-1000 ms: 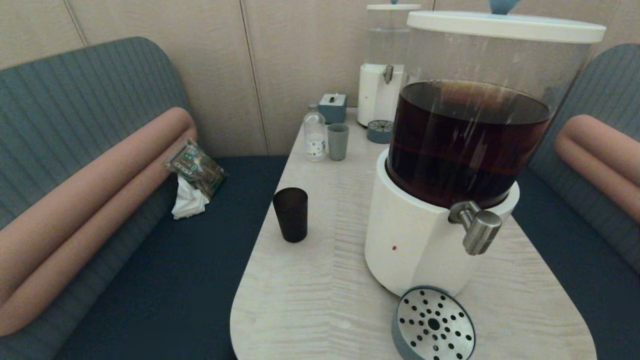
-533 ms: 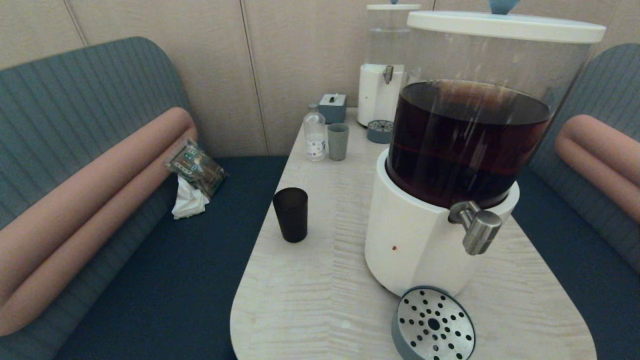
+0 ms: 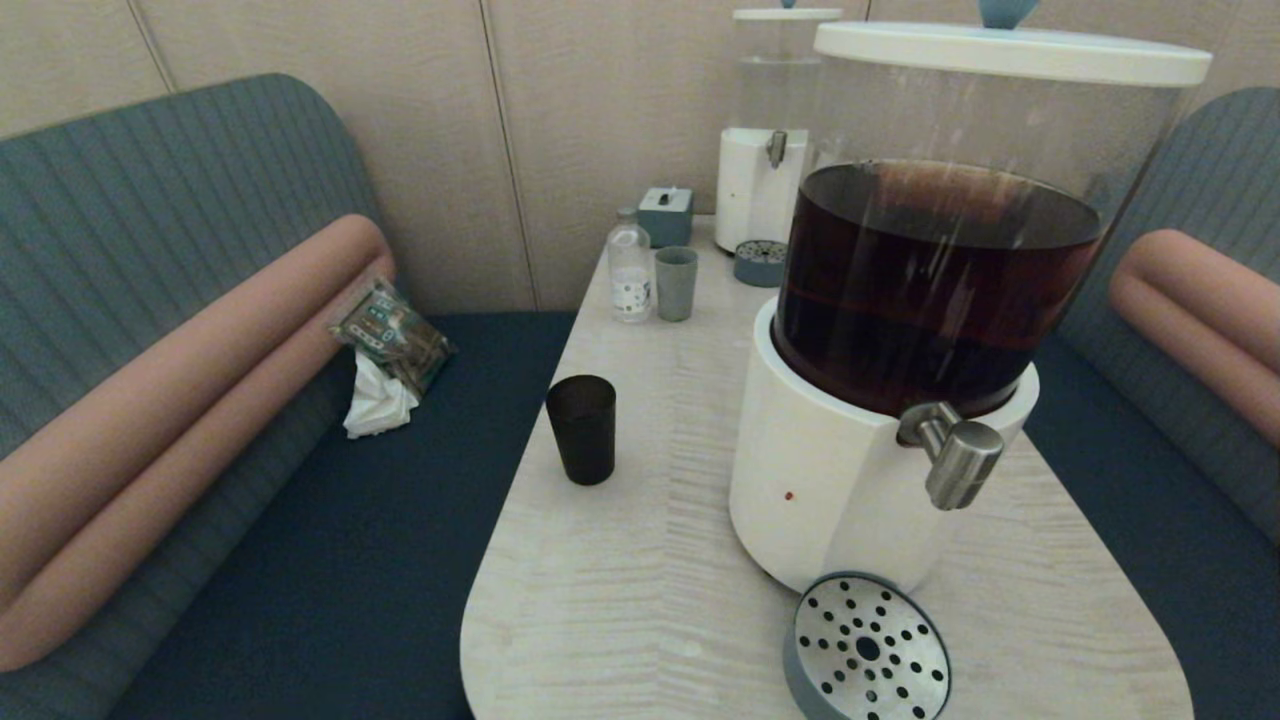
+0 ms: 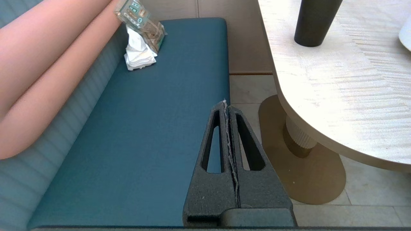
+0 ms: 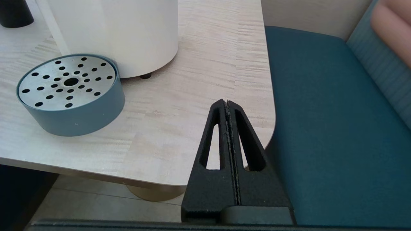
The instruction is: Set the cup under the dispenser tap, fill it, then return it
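Black cup (image 3: 581,429) standing upright on pale wood table (image 3: 620,600), twd its left edge, well apart from big dispenser (image 3: 900,330). Nothing gripping it. Likely parked there as start/return spot, so the left arm gets a clear side approach.

Dispenser tap (image 3: 952,456) jutting out over round perforated drip tray (image 3: 866,648), which is sitting just beside the white base at table's near end. Tray marking the fill spot, probably; cup not yet under tap.

L gripper (image 4: 228,106) hanging low off table's left side, over blue bench seat (image 4: 135,128), fingers clenched together, empty. R gripper (image 5: 227,104) hovering at table's near right corner, fingers also pressed together, empty. Neither arm showing in head view.

Room: open tabletop btwn cup and tray, no clutter on that path. Cup sitting close to left edge, so a sideways nudge is risking a tip onto bench. Bottle (image 3: 629,268) and grey-green cup (image 3: 676,283) further back, out of the way. Tap clearance over tray looking tight for cup height; hard to judge.
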{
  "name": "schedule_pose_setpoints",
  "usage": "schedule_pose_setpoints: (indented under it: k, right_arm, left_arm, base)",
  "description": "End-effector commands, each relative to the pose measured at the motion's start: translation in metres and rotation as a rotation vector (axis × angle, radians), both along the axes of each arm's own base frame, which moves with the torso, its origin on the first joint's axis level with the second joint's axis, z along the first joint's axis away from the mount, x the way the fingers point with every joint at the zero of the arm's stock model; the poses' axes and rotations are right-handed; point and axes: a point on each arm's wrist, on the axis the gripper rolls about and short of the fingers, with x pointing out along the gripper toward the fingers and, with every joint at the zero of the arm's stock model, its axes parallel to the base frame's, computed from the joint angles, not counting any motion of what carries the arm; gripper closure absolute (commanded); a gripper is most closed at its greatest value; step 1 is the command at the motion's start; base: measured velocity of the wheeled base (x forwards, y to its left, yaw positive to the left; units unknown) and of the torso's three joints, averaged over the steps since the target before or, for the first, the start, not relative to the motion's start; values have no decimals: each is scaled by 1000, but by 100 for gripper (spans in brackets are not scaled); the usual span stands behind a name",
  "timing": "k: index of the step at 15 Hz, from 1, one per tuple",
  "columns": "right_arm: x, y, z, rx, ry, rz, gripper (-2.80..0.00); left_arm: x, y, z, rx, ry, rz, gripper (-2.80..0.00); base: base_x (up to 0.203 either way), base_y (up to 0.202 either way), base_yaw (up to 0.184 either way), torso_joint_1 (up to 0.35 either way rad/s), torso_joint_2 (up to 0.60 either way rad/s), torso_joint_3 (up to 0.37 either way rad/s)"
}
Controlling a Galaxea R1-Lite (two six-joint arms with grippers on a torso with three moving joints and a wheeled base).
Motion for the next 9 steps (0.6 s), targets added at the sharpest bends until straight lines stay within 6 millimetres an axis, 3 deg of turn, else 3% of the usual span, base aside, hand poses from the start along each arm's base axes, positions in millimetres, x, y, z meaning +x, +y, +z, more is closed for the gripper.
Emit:
schedule_pose_setpoints:
  k: [1,9]
  right_arm:
    - [0,0,-2,-8,4,0,0]
    - [0,0,-2,6,4,-1,0]
  left_arm:
    - [0,0,0,0,1,0,0]
    - [0,0,0,0,1,1,0]
  base:
    - [0,0,0,0,0,0]
    - [0,0,0,0,0,0]
